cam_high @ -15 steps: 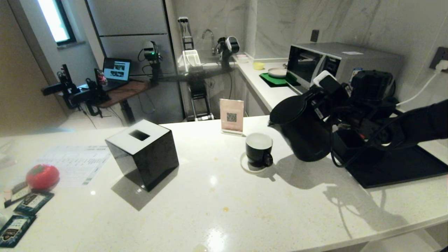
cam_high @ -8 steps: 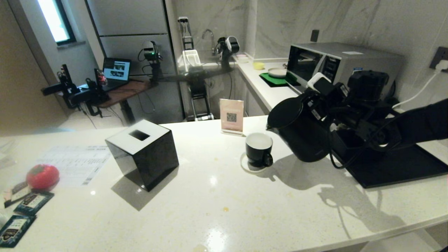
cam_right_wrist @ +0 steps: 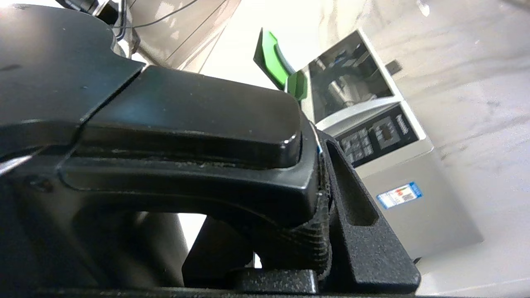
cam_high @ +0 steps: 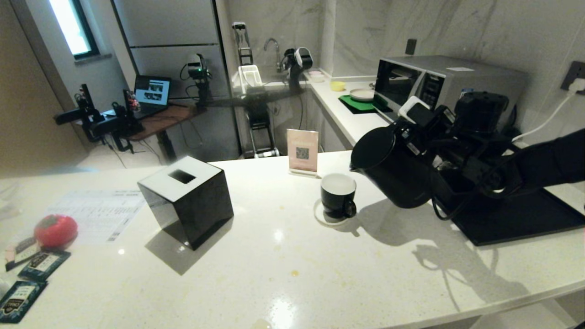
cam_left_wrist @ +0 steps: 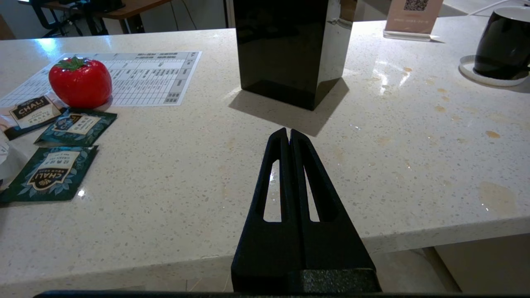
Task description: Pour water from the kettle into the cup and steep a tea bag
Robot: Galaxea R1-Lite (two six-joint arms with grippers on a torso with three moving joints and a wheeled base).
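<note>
Kettle (cam_high: pixel 393 171) was seen at the right of the head view, lifted off the bench (cam_high: pixel 283 265) and tilted, its spout directed toward the cup (cam_high: pixel 338 195) but stopped just short of it. At the far left, teal packets (cam_high: pixel 27 274) and a red tomato-shaped object (cam_high: pixel 55 230) were laid beside a printed sheet (cam_high: pixel 98 214). A black cube (cam_high: pixel 187 198) with a white slotted top was placed left of centre. The cup was set on a white coaster (cam_high: pixel 328 218) at centre, before a small upright sign (cam_high: pixel 302 151). The right hand (cam_high: pixel 432 151) was clamped on the kettle's handle, above a black tray (cam_high: pixel 525 219). In the left wrist view, the left hand (cam_left_wrist: pixel 288 133) was held with its fingers together over the bench edge.
</note>
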